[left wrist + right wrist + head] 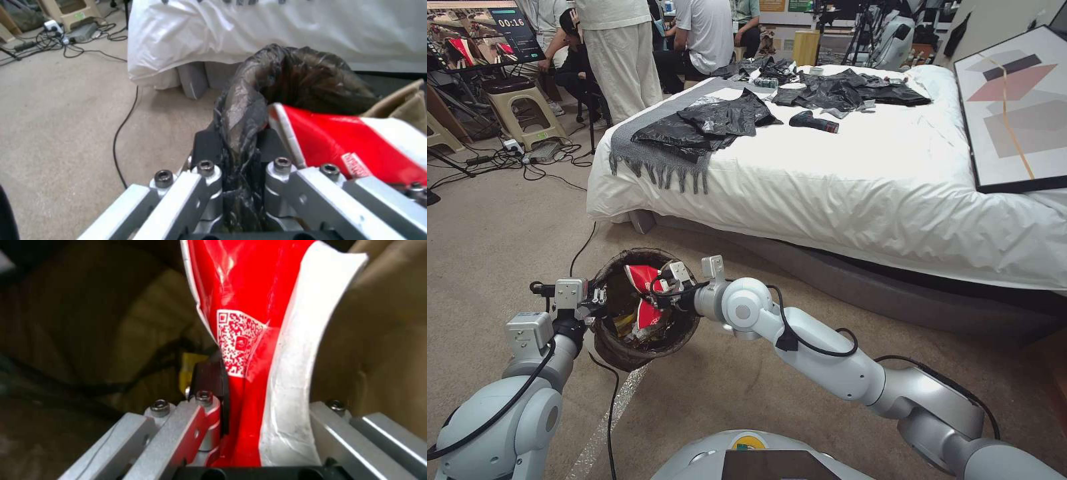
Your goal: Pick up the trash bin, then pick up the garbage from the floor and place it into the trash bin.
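Observation:
The trash bin point(627, 353), a dark brown bucket with a dark liner point(307, 76), hangs just above the carpeted floor point(507, 227). My left gripper point(597, 300) is shut on its rim and liner point(240, 140). My right gripper point(665, 280) reaches into the bin's mouth and is nearly shut, its fingers point(211, 376) gripping a piece of garbage. The garbage, a red and white packet point(644, 277) point(240, 290) point(347, 140), stands upright between them inside the bin. A yellow wrapper point(624, 325) lies deeper in the bin.
A bed with white bedding point(860, 173) stands right behind the bin, carrying black bags point(714, 123), a tool point(814, 122) and a framed picture point(1014, 107). A black cable point(584, 247) crosses the carpet. Stools point(514, 110), a power strip and people stand at the back left.

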Tool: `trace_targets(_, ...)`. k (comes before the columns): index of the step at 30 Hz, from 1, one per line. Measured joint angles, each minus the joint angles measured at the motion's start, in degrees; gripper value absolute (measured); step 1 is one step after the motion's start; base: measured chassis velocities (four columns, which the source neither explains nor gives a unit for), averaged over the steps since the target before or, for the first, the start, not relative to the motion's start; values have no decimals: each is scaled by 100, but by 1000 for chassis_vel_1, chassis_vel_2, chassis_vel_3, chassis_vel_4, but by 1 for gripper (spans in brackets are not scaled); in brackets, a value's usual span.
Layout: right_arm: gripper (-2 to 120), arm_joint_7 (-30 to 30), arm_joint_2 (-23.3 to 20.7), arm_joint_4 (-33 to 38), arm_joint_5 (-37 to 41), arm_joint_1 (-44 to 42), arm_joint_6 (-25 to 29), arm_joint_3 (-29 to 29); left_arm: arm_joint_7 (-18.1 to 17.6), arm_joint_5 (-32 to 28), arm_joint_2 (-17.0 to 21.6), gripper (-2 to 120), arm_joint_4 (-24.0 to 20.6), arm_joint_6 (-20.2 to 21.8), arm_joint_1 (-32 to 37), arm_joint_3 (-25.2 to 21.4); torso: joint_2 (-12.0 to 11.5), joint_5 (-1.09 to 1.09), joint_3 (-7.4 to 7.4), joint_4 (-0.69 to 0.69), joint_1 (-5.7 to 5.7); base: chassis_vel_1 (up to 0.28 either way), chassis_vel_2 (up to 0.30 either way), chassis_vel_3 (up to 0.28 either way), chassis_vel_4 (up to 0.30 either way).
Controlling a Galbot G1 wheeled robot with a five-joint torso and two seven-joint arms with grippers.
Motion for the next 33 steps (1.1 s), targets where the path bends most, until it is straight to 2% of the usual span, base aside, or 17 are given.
trace_targets(4,8,-60,69,-141,-127,-21,11,-20,-2,2,-5,6,0,0,3,10,0,0,0,1,0,0,0,0,0)
trace_targets(7,15,-55,132,-188,-191,-39,11,-22,-1,1,-3,6,0,0,4,8,0,0,0,1,0,0,0,0,0)
trace_targets(10,29,6,162,-153,-197,-37,11,-18,1,-2,6,6,0,0,7,-5,0,0,0,0,0,0,0,0,0)
trace_targets(11,29,6,162,-153,-197,-37,11,-18,1,-2,6,6,0,0,7,-5,0,0,0,0,0,0,0,0,0)
trace_targets(14,44,79,188,-91,-195,-18,10,8,0,-3,3,6,0,0,6,6,0,0,0,1,0,0,0,0,0)
trace_targets(15,44,79,188,-91,-195,-18,10,8,0,-3,3,6,0,0,6,6,0,0,0,1,0,0,0,0,0)
trace_targets(18,59,229,201,45,-247,-20,38,37,-7,-13,7,6,0,0,3,5,0,0,0,1,0,0,0,0,0)
trace_targets(22,68,322,198,145,-274,-26,47,50,-7,-16,13,6,0,0,4,-10,0,0,0,0,0,0,0,0,0)
trace_targets(26,88,410,176,290,-325,-41,48,76,-5,-13,0,6,0,0,-4,-16,0,0,0,1,0,0,0,0,0)
trace_targets(27,88,410,176,290,-325,-41,48,76,-5,-13,0,6,0,0,-4,-16,0,0,0,1,0,0,0,0,0)
trace_targets(30,99,523,104,500,-283,-30,39,141,0,-4,-2,6,0,0,-18,-16,0,0,0,1,0,0,0,0,0)
trace_targets(33,100,640,21,677,-199,-10,21,218,0,-3,1,6,0,0,-28,-16,0,1,0,1,0,0,0,0,0)
